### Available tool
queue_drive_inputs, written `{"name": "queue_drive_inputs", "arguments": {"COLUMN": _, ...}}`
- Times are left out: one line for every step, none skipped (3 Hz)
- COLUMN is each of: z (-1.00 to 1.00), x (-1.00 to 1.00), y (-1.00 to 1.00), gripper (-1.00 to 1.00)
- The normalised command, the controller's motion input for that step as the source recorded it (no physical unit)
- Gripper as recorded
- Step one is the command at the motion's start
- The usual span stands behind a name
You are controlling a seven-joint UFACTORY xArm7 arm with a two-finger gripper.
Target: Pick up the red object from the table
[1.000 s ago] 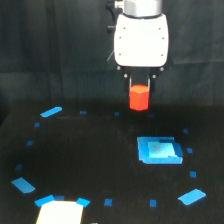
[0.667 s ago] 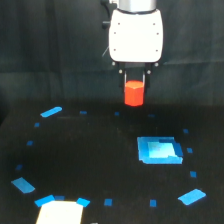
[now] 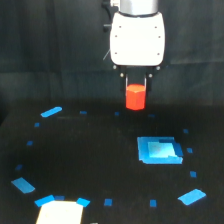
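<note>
The xArm6 arm's white wrist housing is occupying the upper centre of the frame, with its top running out of view at the upper edge. The gripper is pointing straight down beneath the housing. Its two dark fingers are closing on the upper part of the red object, one finger on each side, and are gripping it.

The red object is a small red-orange stubby block. It is hanging upright in the grip, just above centre of the frame, with its lower part projecting below the fingers. It is sitting clear of the table, with dark background visible around its lower edge.

The table is a wide black surface filling the lower half of the frame. A blue square patch is lying flat on it, below and to the right of the red object and well apart from it. Small blue tape marks are lying scattered in a rough ring across the table. A pale rectangular item is showing at the lower left edge; it is too blurred to identify.
</note>
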Motion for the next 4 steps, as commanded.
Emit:
{"name": "queue_drive_inputs", "arguments": {"z": -0.28, "x": -0.17, "y": -0.02, "gripper": -0.96}}
{"name": "queue_drive_inputs", "arguments": {"z": 0.18, "x": -0.05, "y": -0.02, "gripper": -0.81}}
{"name": "queue_drive_inputs", "arguments": {"z": 0.30, "x": -0.05, "y": 0.26, "gripper": -1.00}}
{"name": "queue_drive_inputs", "arguments": {"z": 0.62, "x": 0.18, "y": -0.11, "gripper": -1.00}}
